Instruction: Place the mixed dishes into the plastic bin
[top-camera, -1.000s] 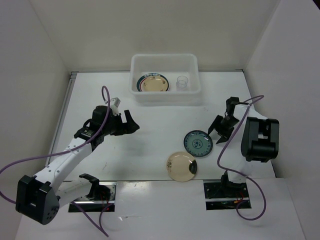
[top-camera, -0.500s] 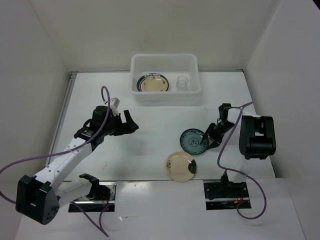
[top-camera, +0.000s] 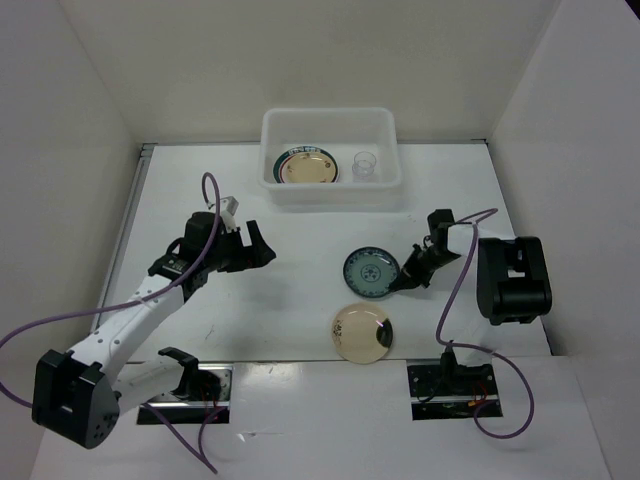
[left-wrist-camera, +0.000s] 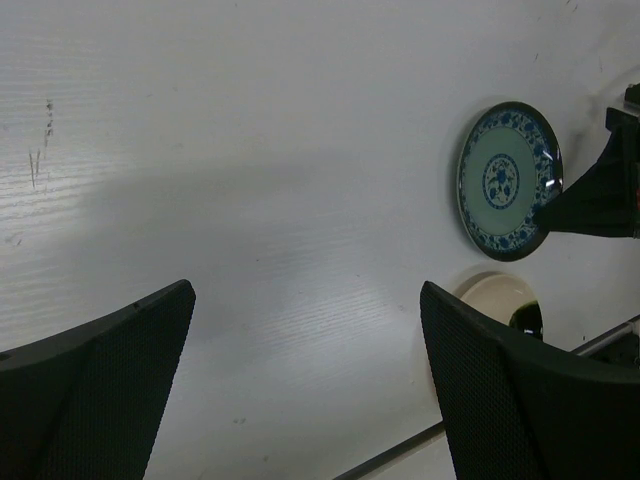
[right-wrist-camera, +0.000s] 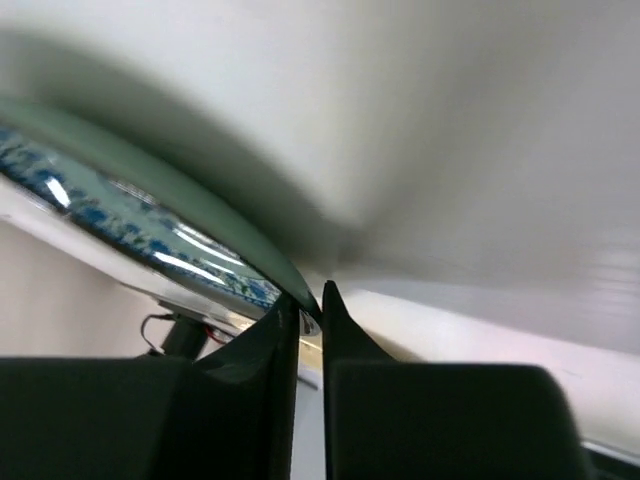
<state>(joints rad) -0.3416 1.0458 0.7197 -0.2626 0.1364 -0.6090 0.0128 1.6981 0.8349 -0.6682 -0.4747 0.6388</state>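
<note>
Jaws of the right gripper (top-camera: 402, 282) pinch the teal patterned plate (top-camera: 371, 272) at the rim; left gripper (top-camera: 262, 245) jaws gape. Best lift level, slowly, toward the plastic bin (top-camera: 300, 196).

Robot lab test cell, not a lived-in room. Bare white surface (top-camera: 300, 230), boxed in by plain white panels (top-camera: 60, 150) at left, back and right of frame. Left arm (top-camera: 130, 320) and right arm (top-camera: 512, 285) bolted to metal plates (top-camera: 418, 400) along the bottom edge. Purple cables (top-camera: 30, 329) loop loose. Staged props: plastic bin (top-camera: 330, 194) top centre, teal plate (top-camera: 370, 272), cream plate (top-camera: 360, 333).
</note>
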